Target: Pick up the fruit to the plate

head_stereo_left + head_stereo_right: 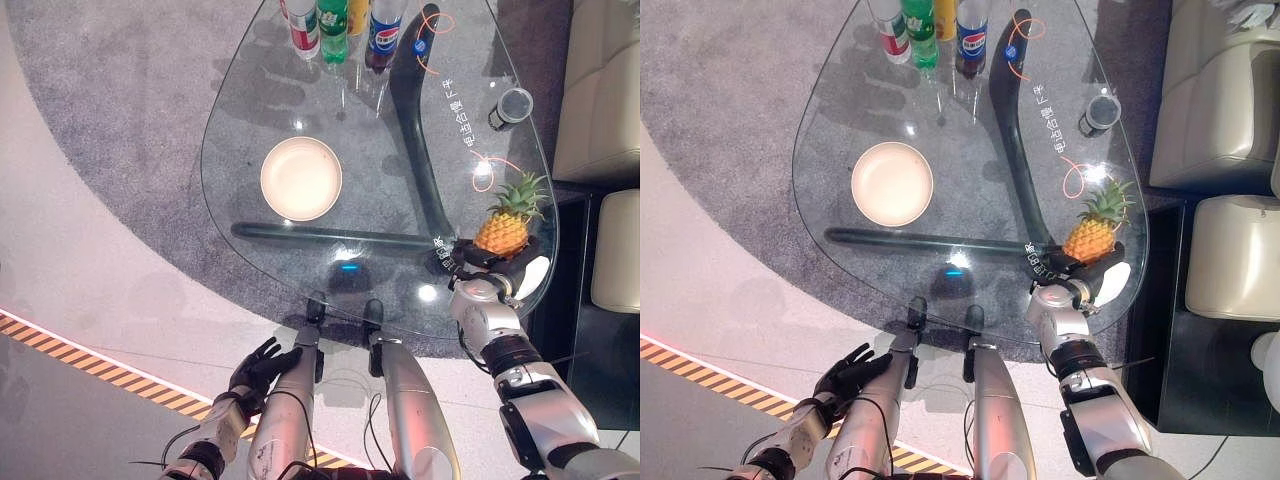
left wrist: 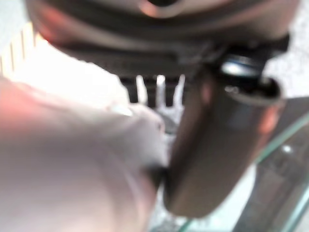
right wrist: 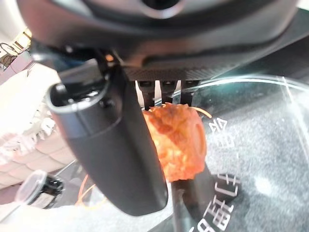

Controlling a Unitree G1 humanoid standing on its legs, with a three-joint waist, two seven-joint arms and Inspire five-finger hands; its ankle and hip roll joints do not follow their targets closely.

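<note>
Right wrist view: the pineapple (image 3: pixel 176 142) is within the open right robot hand (image 1: pixel 492 262) at the tabletop (image 1: pixel 250 120) edge, ready for clasping and lifting toward the plate (image 1: pixel 301 178).

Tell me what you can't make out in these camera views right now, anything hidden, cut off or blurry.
- Bottles: tops cut off by the upper edge in both eye views.
- Pineapple: its base is hidden behind the right hand in the eye views; in the right wrist view the thumb covers one side.
- Left hand: just off the near edge of the table; its wrist view is too blurred to read the fingers.
- Dark cup: contents too small to tell.
</note>
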